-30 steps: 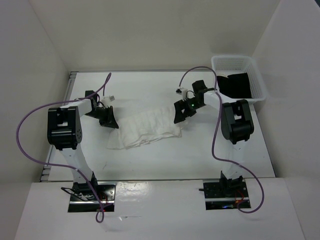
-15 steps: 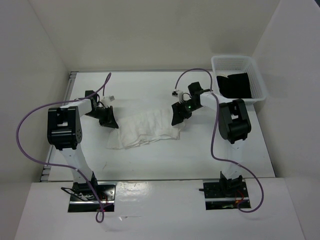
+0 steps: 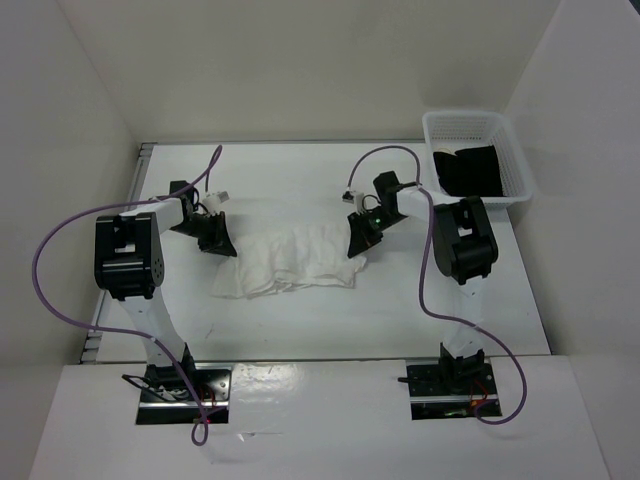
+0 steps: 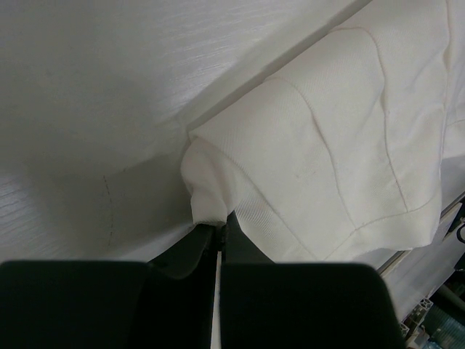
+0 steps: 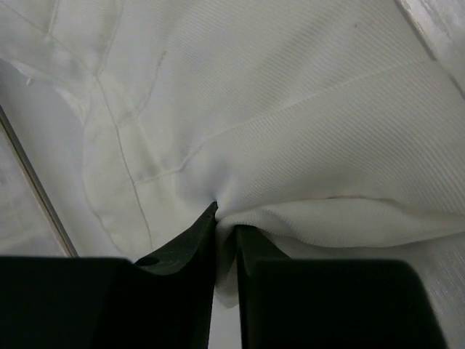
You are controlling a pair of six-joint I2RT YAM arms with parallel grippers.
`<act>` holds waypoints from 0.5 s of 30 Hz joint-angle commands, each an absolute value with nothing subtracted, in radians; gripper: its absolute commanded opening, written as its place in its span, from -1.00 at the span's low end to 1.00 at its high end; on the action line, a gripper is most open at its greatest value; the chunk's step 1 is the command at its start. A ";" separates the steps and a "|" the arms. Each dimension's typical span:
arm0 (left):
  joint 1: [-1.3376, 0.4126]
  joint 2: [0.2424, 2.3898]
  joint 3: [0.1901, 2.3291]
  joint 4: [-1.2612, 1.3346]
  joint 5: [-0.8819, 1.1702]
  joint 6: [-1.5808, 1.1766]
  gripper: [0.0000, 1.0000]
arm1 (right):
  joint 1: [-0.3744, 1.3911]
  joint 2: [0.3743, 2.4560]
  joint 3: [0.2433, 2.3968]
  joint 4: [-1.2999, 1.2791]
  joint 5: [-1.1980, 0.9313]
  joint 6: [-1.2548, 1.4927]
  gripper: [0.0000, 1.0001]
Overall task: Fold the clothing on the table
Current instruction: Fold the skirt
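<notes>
Item: the clothing (image 3: pixel 290 262), a white pleated garment, laid bunched at the middle of the surface (image 3: pixel 300 325), between the two arms.
Handling, as judged: light, soft and limp. Sagging is to be expected, as is slipping from a shallow pinch. It is best taken at hems or corners.
Grip: the left end effector (image 4: pixel 218 234) is closed tight, with one corner pinched. The right end effector (image 5: pixel 226 218) is narrowed to a slit, with a fold of the opposite edge nipped.
Beyond, far right: a basket (image 3: pixel 470 120), with a black cloth (image 3: pixel 478 168) inside.

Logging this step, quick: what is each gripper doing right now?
Left gripper: closed, pinching an edge of the clothing.
Right gripper: closed, pinching a fold of the clothing.
</notes>
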State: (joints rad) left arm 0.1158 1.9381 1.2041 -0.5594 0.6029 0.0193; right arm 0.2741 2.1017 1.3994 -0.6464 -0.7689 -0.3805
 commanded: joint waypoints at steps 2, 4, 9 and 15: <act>0.117 1.947 1.203 -0.545 0.575 0.023 -1.00 | 0.291 2.143 1.371 -0.701 -0.696 -0.399 -0.79; 0.117 1.936 1.203 -0.545 0.575 0.023 -1.00 | 0.291 2.132 1.371 -0.692 -0.655 -0.387 -1.00; 0.117 1.907 1.203 -0.535 0.554 0.023 -1.00 | 0.291 2.102 1.387 -0.658 -0.488 -0.367 -1.00; 0.098 1.865 1.203 -0.535 0.523 0.014 -1.00 | 0.291 2.071 1.488 -0.640 -0.212 -0.377 -1.00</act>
